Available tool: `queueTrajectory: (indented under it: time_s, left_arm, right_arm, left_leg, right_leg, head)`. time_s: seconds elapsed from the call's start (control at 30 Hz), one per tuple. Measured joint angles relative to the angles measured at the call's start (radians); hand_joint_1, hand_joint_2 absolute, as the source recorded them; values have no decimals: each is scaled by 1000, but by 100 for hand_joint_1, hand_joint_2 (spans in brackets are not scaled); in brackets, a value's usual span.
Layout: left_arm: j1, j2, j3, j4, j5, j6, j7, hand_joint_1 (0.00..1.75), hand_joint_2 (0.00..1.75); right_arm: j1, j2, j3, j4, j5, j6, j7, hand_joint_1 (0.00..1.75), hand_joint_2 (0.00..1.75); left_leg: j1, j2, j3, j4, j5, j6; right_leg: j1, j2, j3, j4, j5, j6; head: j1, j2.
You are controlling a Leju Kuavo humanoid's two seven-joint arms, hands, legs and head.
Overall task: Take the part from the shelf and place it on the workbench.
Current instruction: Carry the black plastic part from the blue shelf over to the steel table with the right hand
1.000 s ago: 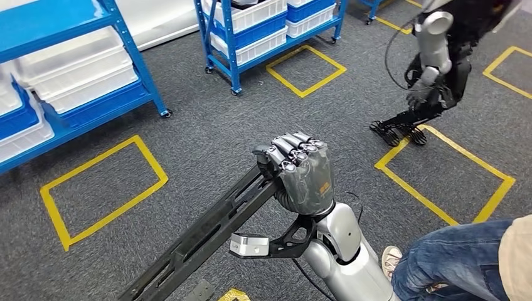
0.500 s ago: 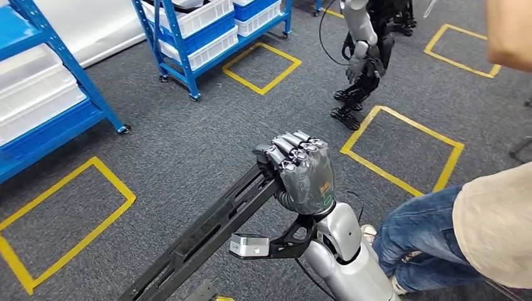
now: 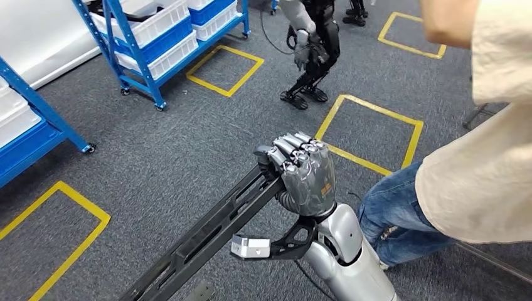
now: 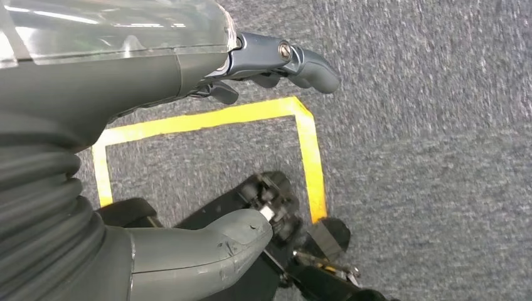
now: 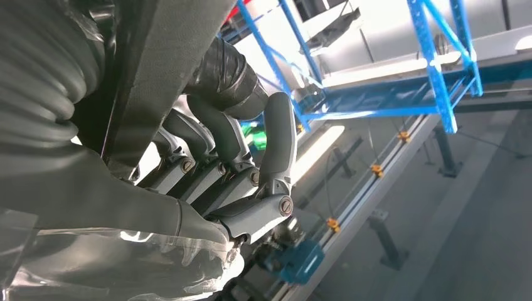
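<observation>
Gripping one end of the long black part, the robot's right hand carries it low across grey carpet, blue shelves off to the side. Its left hand hangs released, fingers apart. Judged from here, a firm, level hold matters, with room for the person standing close.

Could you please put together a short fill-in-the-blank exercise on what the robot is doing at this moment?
1. The right hand grips a long ____ part.
2. The squares taped on the grey carpet are ____ in colour.
3. The person close beside the right arm wears blue ____.
4. The shelf frames holding white bins are painted ____.

Missing words: black; yellow; jeans; blue
</observation>
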Motion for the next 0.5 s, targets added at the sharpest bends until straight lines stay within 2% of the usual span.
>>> queueTrajectory:
  time_s: [0.03,0.1,0.17,0.2,0.23,0.27,0.3,0.33,0.4,0.47,0.5]
  left_arm:
    - [-1,0,0,0,0,1,0,0,175]
    - [-1,-1,0,0,0,5,0,0,175]
    - [2,-1,0,0,1,9,-1,0,175]
    - [4,-1,0,0,1,10,-1,0,175]
    - [6,0,0,0,1,11,-1,0,175]
    - [7,0,0,0,1,12,0,0,175]
    - [7,1,0,0,1,14,0,0,175]
    - [6,1,0,0,1,14,0,0,175]
    - [5,2,0,0,1,16,0,0,175]
    - [5,2,-1,0,1,17,0,0,175]
    - [5,2,-1,0,1,17,0,0,175]
  right_arm:
    - [0,0,0,-1,0,0,0,175,175]
    - [-1,1,0,-4,0,0,0,175,175]
    - [-1,2,0,-7,0,0,0,175,175]
    - [0,2,0,-7,0,0,0,175,175]
    - [1,2,0,-7,1,0,0,175,175]
    - [3,2,0,-7,1,1,1,175,175]
    - [3,2,0,-7,1,1,1,175,175]
    - [4,2,0,-7,1,1,1,175,175]
    - [3,2,0,-7,2,1,2,175,175]
    - [3,2,0,-7,2,1,3,175,175]
    - [3,2,0,-8,2,1,3,175,175]
  left_leg:
    - [2,3,1,0,-3,-6]
    - [6,-26,-8,32,-31,-16]
    - [10,-73,-54,139,-93,-21]
    - [11,-84,-86,207,-123,-22]
    - [10,-90,-113,260,-138,-22]
    - [10,-92,-127,284,-136,-21]
    - [10,-94,-123,267,-112,-19]
    - [10,-99,-103,217,-76,-16]
    - [12,-137,-51,86,-12,-8]
    - [12,-171,-24,23,5,-2]
    - [10,-172,-22,18,4,0]
  right_leg:
    - [-1,11,0,-1,1,-6]
    - [-7,32,2,-7,6,-18]
    - [-9,54,3,-9,9,-27]
    - [-8,66,2,-8,9,-29]
    - [-7,79,2,-7,9,-30]
    - [-5,93,1,-6,9,-30]
    - [-5,107,1,-4,9,-30]
    - [-5,120,2,-2,9,-29]
    - [-5,146,-1,4,9,-26]
    - [-8,167,-10,6,12,-16]
    - [-10,178,-13,5,16,-9]
  head:
    - [0,0]
    - [0,0]
    - [0,0]
    - [0,0]
    - [0,0]
    - [0,0]
    - [0,0]
    - [0,0]
    - [0,0]
    - [0,0]
    - [0,0]
